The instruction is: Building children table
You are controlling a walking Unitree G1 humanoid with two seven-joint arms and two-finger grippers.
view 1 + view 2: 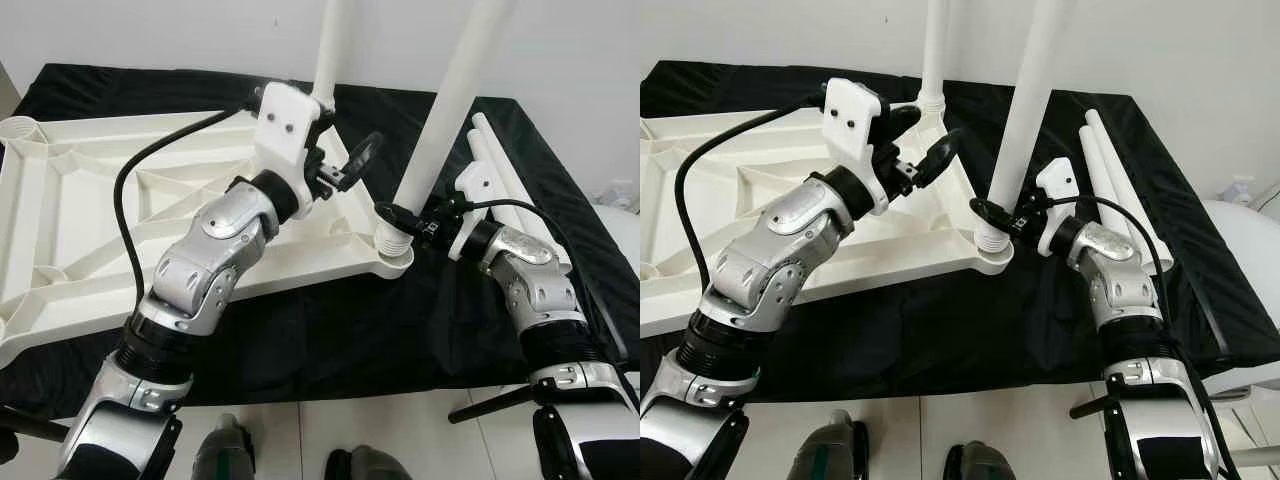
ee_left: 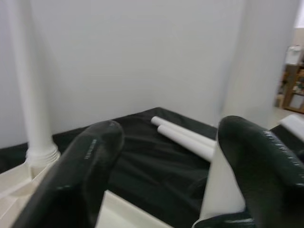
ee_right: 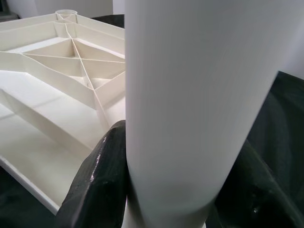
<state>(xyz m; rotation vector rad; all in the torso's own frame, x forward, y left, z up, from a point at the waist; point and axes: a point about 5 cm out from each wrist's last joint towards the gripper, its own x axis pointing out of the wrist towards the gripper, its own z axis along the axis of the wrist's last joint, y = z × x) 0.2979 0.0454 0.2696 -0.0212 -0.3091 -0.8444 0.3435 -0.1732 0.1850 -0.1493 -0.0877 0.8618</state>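
The white ribbed tabletop (image 1: 90,200) lies upside down on a black cloth. Two white legs stand upright in its corner sockets: a far leg (image 1: 330,50) and a near leg (image 1: 455,90) tilted slightly to the right. My right gripper (image 1: 392,212) is shut on the near leg just above its threaded base; in the right wrist view the leg (image 3: 199,95) sits between the black fingers (image 3: 97,185). My left gripper (image 1: 355,165) hovers open over the tabletop between the two standing legs, holding nothing. Two loose legs (image 1: 500,170) lie on the cloth to the right.
The black cloth (image 1: 330,340) covers a low platform whose front edge meets a tiled floor near my feet. A white wall stands close behind. A white rounded object (image 1: 1240,230) sits off the platform's right side.
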